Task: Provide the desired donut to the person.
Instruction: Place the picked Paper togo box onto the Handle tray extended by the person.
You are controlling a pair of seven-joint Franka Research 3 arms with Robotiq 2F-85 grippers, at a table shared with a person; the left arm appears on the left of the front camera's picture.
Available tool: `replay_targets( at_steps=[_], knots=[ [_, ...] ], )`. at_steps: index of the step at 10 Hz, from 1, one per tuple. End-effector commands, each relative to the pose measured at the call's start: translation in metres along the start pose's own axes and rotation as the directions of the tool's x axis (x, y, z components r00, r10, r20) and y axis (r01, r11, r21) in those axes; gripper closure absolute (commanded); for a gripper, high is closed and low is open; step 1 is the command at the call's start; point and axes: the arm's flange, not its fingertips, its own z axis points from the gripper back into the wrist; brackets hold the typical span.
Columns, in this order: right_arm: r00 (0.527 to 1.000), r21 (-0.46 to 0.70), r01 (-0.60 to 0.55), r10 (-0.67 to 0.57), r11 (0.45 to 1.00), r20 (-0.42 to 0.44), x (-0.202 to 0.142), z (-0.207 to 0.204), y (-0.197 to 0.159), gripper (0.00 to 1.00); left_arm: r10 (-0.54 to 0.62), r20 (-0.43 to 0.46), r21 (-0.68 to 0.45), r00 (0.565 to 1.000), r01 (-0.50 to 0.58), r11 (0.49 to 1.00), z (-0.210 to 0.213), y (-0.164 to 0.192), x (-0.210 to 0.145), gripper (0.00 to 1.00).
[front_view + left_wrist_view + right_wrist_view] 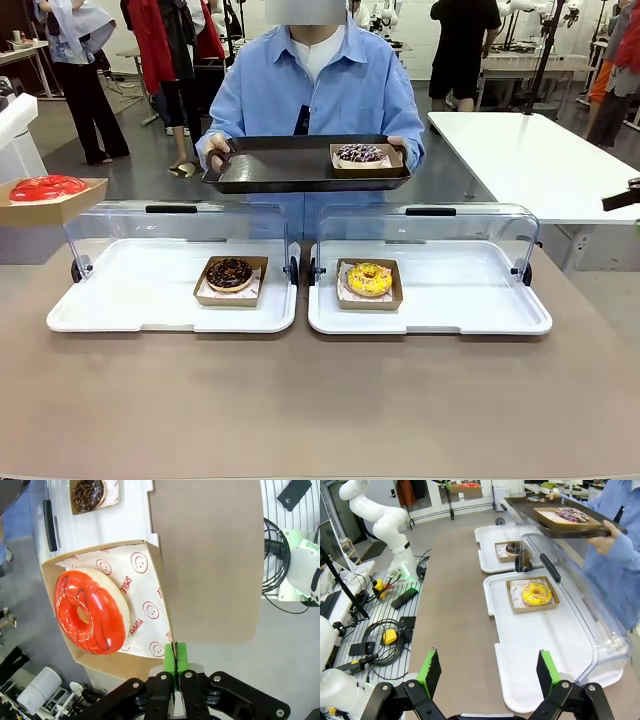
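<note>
Brown tabletop [320, 400] is stretching toward the person [320, 90] in a light blue shirt while the left jaws are gripping a boxed red-glazed ring donut [90, 611].
Green pads [182, 659] pressing together, the left jaws are clenching the rim of an open brown cardboard box [55, 210], and the donut is sitting on smiley-print paper [145, 610] just ahead of them. Spread wide and holding nothing, the right jaws are hovering over one end of the tabletop. Ahead of them a yellow sprinkled donut [536, 593] is lying in a white plastic tray [545, 645] under a raised clear lid [580, 610], with a chocolate donut [512, 548] farther ahead. Well beyond both jaws, the person is holding a dark serving tray [280, 165] bearing a sprinkled chocolate donut [359, 154].
</note>
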Motion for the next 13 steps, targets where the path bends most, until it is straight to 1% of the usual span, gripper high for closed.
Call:
replay_targets(
  at_steps=[1, 7, 8, 9, 10, 12, 13],
  knots=[
    [1.000, 0.003, -0.004, 0.004, 1.000, 0.007, 0.001, 0.000, 0.001, 0.00, 0.002, -0.013, 0.002, 1.000, -0.002, 1.000, 0.002, -0.004, 0.002, 1.00],
    [1.000, 0.003, -0.004, 0.004, 1.000, 0.007, 0.001, 0.000, 0.001, 0.00, 0.002, -0.013, 0.002, 1.000, -0.002, 1.000, 0.002, -0.004, 0.002, 1.00],
    [1.000, 0.003, -0.004, 0.004, 1.000, 0.007, 0.001, 0.000, 0.001, 0.00, -0.002, 0.001, 0.001, 1.000, 0.002, 1.000, 0.001, -0.001, 0.001, 0.99],
    [1.000, 0.003, -0.004, 0.004, 1.000, 0.007, 0.001, 0.000, 0.001, 0.00, -0.003, 0.006, -0.005, 1.000, 0.003, 1.000, 0.010, 0.007, 0.009, 0.99],
    [1.000, 0.003, -0.004, 0.004, 1.000, 0.007, 0.001, 0.000, 0.001, 0.00, 0.006, -0.006, 0.012, 1.000, -0.006, 1.000, 0.027, 0.017, 0.017, 0.99],
    [1.000, 0.003, -0.004, 0.004, 1.000, 0.007, 0.001, 0.000, 0.001, 0.00, 0.004, -0.063, 0.085, 0.998, 0.002, 0.996, 0.049, 0.016, 0.048, 0.99],
    [1.000, 0.003, -0.004, 0.004, 1.000, 0.007, 0.001, 0.000, 0.001, 0.00, -0.025, -0.089, 0.105, 0.996, 0.034, 0.994, 0.067, 0.029, 0.066, 0.99]
  ],
)
